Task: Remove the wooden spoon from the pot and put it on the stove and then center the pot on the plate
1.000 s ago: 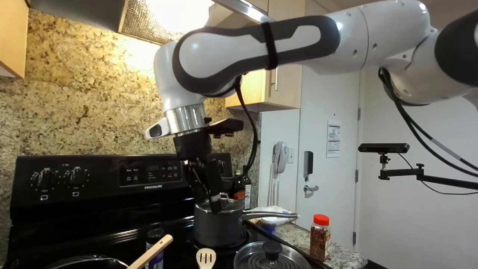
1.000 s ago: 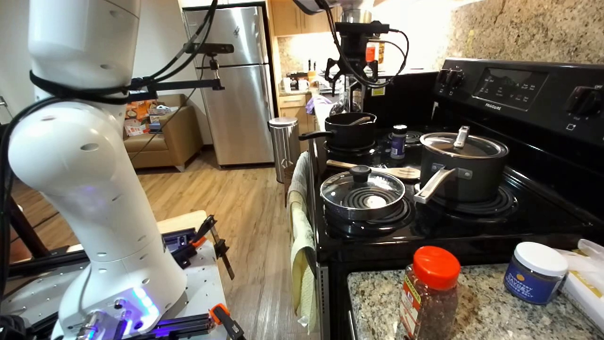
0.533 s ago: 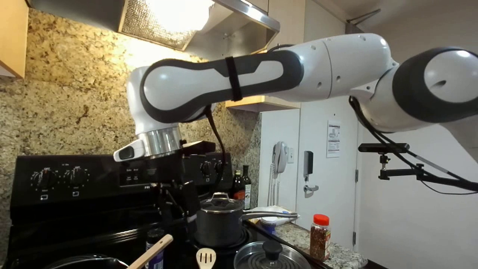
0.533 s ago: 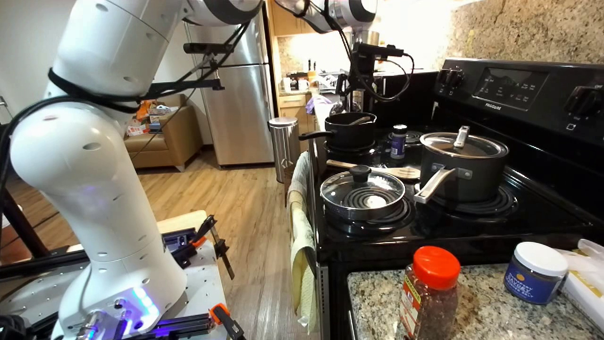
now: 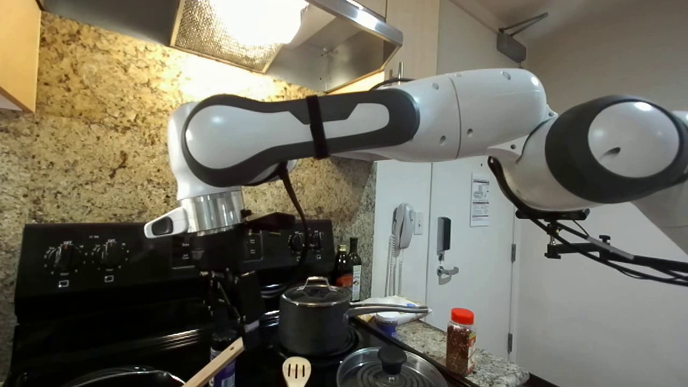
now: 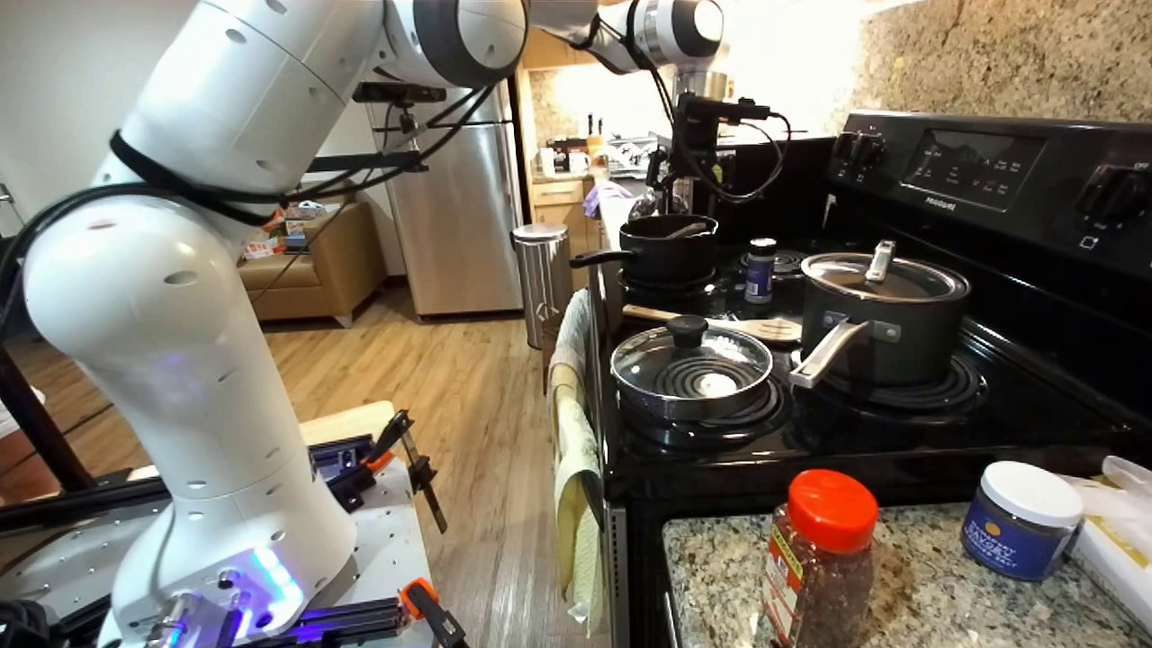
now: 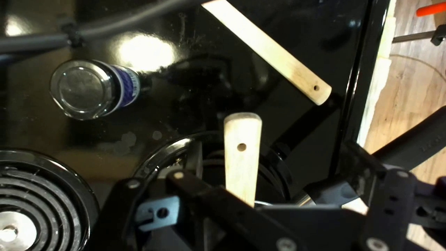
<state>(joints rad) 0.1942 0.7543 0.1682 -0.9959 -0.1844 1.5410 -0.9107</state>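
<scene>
The wooden spoon (image 7: pixel 243 162) leans inside the black pot (image 6: pixel 666 258), which sits on a front burner (image 6: pixel 670 288) of the stove (image 6: pixel 873 436); its handle sticks out above the rim, and probably this makes it easy to take from above; its lower end I cannot see. The gripper (image 7: pixel 277 156) hangs over it with its jaws wide apart, and clasps nothing; in the wrist view the handle shows between them, nearer to one side (how much height is left, I cannot tell); such wide opening seems chosen to let the handle enter before the squeeze; so I judge this the first step, the taking of the spoon. A slotted spatula (image 6: pixel 769 329) lies flat near the spice jar (image 6: pixel 759 279); the spoon could rest in the same manner, if the jar is not knocked. The pot's handle (image 6: pixel 601 258) reaches over the stove's front edge; this may help later to center the pot on the burner, which I take for the plate.
</scene>
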